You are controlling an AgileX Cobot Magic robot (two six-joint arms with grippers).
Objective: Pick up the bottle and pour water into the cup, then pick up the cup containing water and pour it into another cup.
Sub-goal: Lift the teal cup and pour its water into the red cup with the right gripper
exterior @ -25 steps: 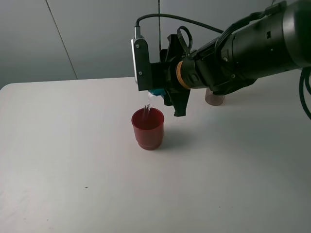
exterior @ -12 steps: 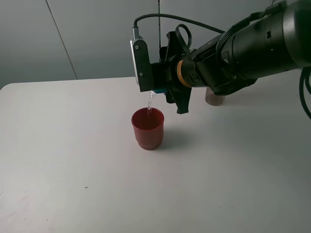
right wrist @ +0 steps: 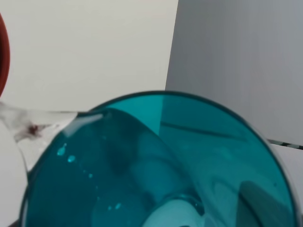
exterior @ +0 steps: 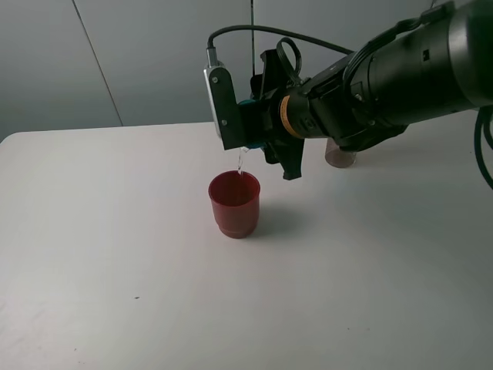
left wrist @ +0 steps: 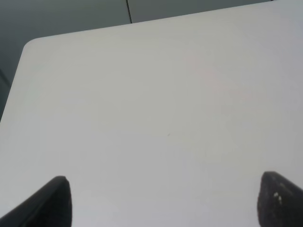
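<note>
Right gripper (exterior: 258,127) raised above the middle of the white table (exterior: 115,254), rolled over on its side and pinching the teal cup (exterior: 248,102); only a sliver of teal visible between the black jaws and the wrist camera housing in the high view. In the right wrist view, cup (right wrist: 161,165) filling most of the picture, seen straight into its open mouth, tipped steeply, with clear water running off its rim. Thin stream of water (exterior: 240,160) falling from the tipped cup down into the red cup (exterior: 234,203). Red cup upright on the table directly below the gripper, slightly left of centre, open mouth up, apart from the teal cup overhead; just a curved edge of its red rim (right wrist: 4,61) caught in the right wrist view. Brownish base of the bottle (exterior: 340,157) standing on the table farther back and to the right, mostly hidden behind the right arm (exterior: 400,73). Left gripper (left wrist: 161,201) out of the high view; in its own wrist view, two dark fingertips (left wrist: 52,201) set wide apart, spread over bare table with nothing between them.
</note>
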